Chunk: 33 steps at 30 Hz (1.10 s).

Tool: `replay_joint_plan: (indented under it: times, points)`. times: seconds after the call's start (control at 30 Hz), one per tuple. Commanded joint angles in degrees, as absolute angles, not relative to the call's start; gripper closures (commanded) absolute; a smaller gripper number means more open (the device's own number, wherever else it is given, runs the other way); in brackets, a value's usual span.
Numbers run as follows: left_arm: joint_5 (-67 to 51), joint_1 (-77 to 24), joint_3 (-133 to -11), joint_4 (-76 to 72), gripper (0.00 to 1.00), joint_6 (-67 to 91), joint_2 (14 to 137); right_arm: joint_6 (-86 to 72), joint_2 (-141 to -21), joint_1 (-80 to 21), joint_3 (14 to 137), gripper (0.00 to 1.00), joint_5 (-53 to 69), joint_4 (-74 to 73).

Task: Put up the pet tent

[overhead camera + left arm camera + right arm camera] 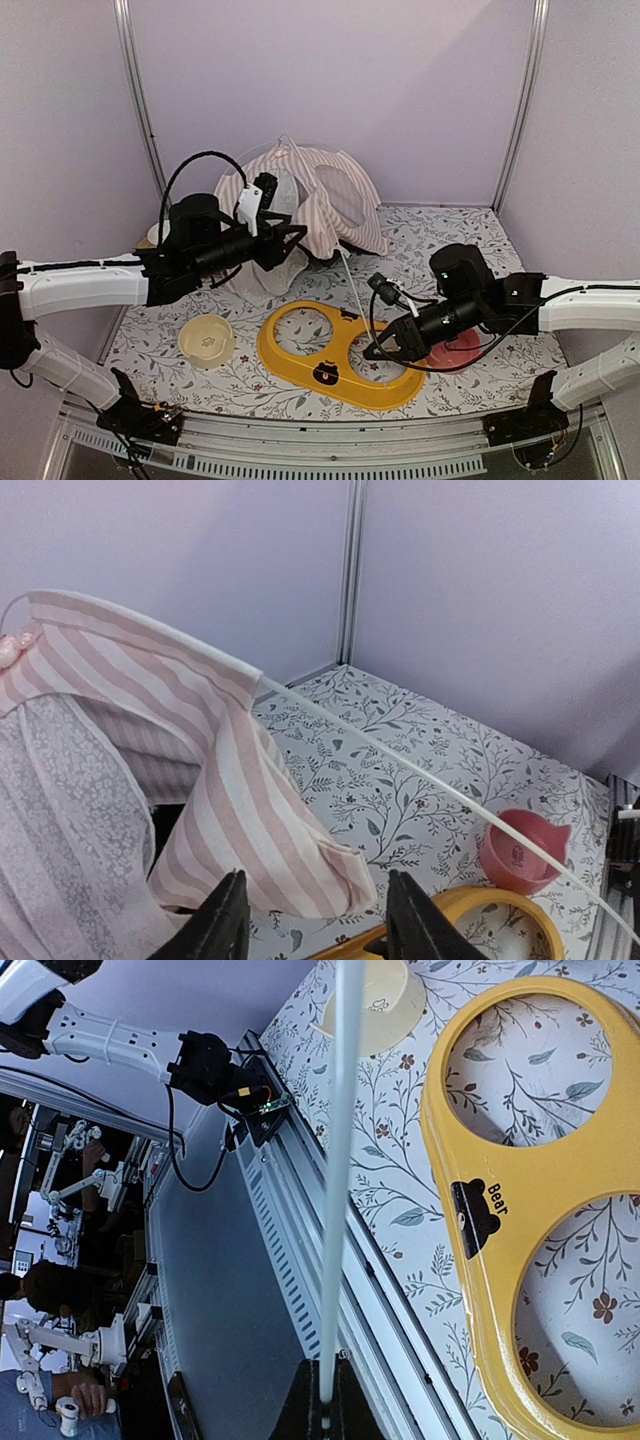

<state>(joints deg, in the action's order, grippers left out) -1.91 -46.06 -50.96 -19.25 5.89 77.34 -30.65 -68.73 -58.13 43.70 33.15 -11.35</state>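
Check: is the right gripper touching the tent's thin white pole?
Touching. The right wrist view shows the right gripper shut on the white pole, which runs straight in between its pinched fingertips.

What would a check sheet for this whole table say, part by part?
Surface: flowery table cover, lying flat.
Job's things: pet tent standing at the back, partly set up; one white pole sticks out towards the front.
Clutter: yellow two-hole bowl stand, cream bowl, pink bowl.
Hands: left hand open by the tent's striped cloth; right hand shut on the pole.
Cables: black cables loop over both arms.
Surroundings: plain lilac walls, metal corner posts.
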Motion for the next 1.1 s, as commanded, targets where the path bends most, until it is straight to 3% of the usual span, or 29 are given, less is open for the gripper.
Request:
replay_joint_plan:
  times: [0.0,0.47,1.07]
  points:
    - [3.6,-50.5,-46.8,-23.6,0.58,8.0,77.0,-31.4,-69.7,-58.5,46.2,1.00,32.5,-7.1]
    - [17.5,-56.4,-49.7,-28.1,0.64,13.0,88.5,-32.3,-70.4,-58.6,47.9,1.00,30.2,-6.9]
    - [22.5,-56.9,-56.5,-25.1,0.68,16.5,94.1,-32.3,-71.4,-58.6,48.4,1.00,29.9,-6.4]
